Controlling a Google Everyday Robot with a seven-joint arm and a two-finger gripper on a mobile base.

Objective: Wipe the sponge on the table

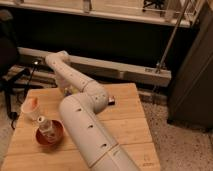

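The gripper (pixel 67 89) is held low at the far left edge of the wooden surface (pixel 127 125), partly hidden by the arm (pixel 85 125); whether it is released or clenched cannot be told. The sponge cannot be made out. A red bowl (pixel 56 136) is seen front-left.

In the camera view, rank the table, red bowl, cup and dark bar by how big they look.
1. table
2. red bowl
3. cup, close to the bowl and farther back, so unsure
4. dark bar, partly hidden by the arm
The end effector is low over the table's far side.
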